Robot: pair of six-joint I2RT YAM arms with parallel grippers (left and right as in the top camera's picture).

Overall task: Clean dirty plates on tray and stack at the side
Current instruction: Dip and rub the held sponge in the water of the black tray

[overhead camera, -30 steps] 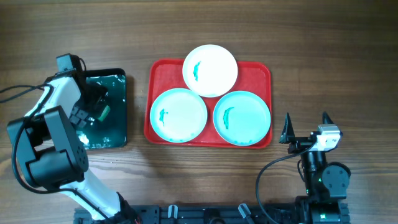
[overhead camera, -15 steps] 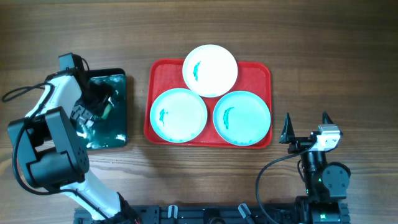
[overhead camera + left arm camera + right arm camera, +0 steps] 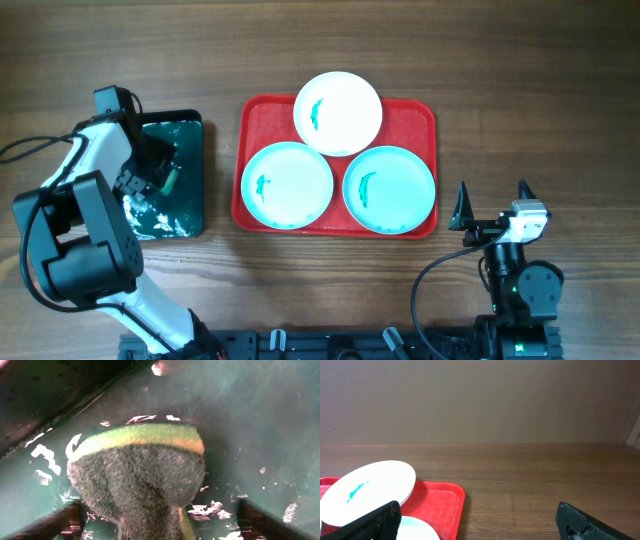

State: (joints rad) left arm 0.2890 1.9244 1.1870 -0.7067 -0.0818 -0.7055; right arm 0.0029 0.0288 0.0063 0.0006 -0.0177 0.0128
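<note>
Shifted slightly within dark green tray: left gripper, open around green sponge. Right gripper fingers spread, idle. Three dirty plates on red tray.

The wooden table is being occupied by the red tray and a dark green tray.
</note>
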